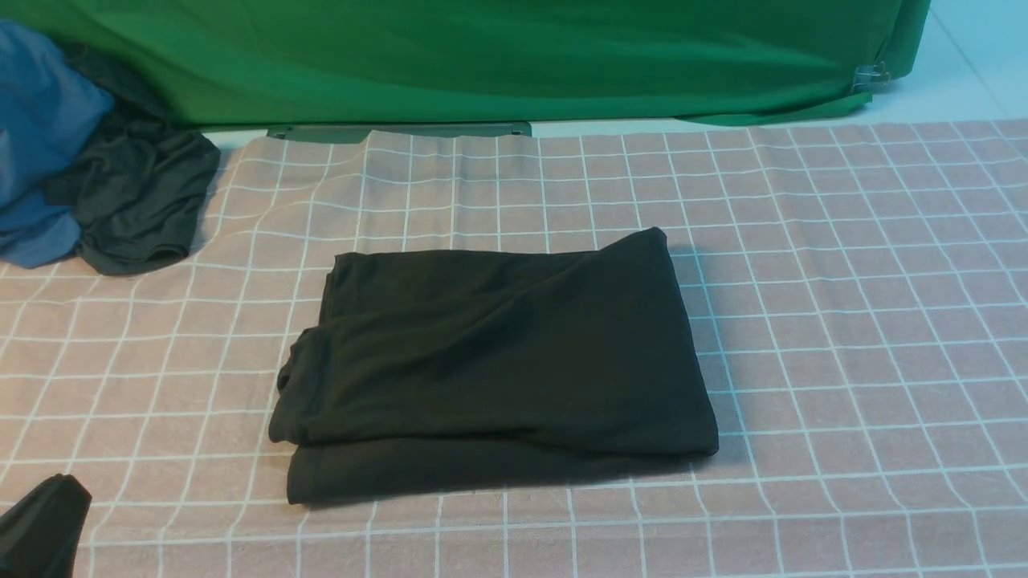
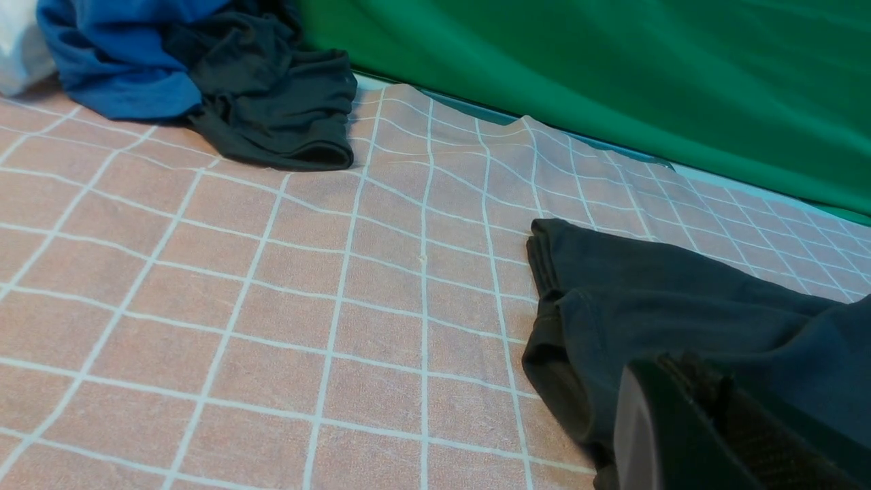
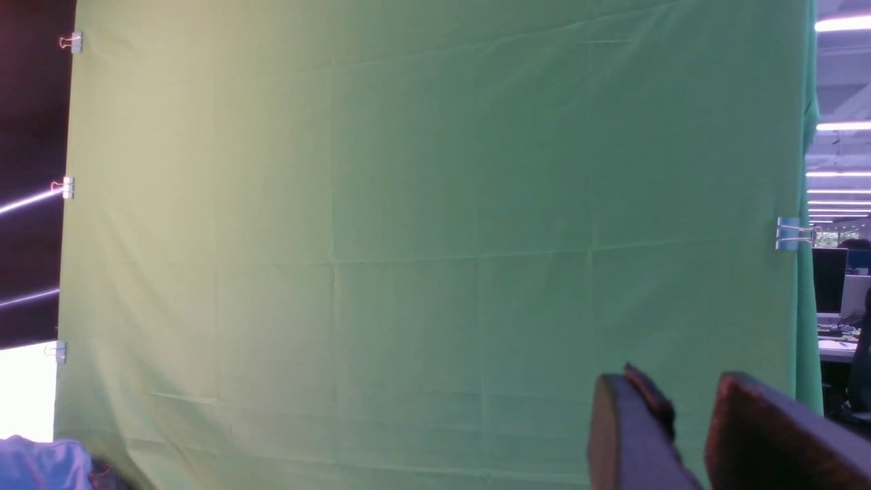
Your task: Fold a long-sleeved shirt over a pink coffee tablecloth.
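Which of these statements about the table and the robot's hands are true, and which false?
1. The black shirt lies folded on the pink checked cloth. True.
2. The right hand grips the shirt. False: it is raised, holding nothing, facing the green backdrop.
3. A blue and dark grey clothes pile sits at the far left. True.
4. The left hand rests on the shirt. False: it is off to the shirt's left.
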You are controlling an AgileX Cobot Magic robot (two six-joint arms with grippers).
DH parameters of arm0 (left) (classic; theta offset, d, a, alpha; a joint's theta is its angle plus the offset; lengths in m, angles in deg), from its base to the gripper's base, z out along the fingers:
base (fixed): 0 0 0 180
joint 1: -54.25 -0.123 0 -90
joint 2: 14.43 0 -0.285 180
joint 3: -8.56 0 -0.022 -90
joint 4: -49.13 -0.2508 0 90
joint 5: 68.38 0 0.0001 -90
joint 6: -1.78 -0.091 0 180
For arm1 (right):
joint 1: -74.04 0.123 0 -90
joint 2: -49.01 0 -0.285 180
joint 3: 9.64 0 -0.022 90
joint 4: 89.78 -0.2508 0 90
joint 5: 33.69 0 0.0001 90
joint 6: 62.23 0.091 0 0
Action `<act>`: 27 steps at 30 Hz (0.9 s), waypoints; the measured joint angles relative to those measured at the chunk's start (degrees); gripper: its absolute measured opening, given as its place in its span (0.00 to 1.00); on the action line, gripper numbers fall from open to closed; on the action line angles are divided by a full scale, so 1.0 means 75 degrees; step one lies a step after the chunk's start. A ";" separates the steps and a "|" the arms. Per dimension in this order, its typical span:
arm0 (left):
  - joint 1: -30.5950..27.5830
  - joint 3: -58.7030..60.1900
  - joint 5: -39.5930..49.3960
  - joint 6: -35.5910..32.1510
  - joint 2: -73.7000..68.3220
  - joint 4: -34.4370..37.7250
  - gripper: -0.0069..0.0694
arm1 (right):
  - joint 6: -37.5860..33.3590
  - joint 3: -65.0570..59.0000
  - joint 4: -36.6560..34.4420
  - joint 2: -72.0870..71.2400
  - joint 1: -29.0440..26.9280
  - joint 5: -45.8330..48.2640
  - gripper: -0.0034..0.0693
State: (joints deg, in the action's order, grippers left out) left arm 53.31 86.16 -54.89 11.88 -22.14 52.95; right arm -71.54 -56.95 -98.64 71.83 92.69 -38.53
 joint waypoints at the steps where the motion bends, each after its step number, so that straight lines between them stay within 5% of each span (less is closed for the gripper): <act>1: 0.0000 0.0000 0.0000 0.0000 0.0000 0.0000 0.11 | 0.0000 0.0000 0.0000 0.0000 0.0000 0.0000 0.37; 16: 0.0000 0.0000 0.0000 0.0000 0.0000 0.0000 0.11 | -0.0748 -0.0007 0.0000 -0.0030 -0.0070 -0.0245 0.37; 27: 0.0000 0.0000 0.0000 0.0000 0.0000 -0.0007 0.11 | -0.1383 -0.2391 0.0029 -0.0441 -0.2310 0.1601 0.37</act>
State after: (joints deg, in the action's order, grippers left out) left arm 53.31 86.16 -54.89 11.88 -22.14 52.90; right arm -81.90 -74.88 -98.43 68.52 75.36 -26.52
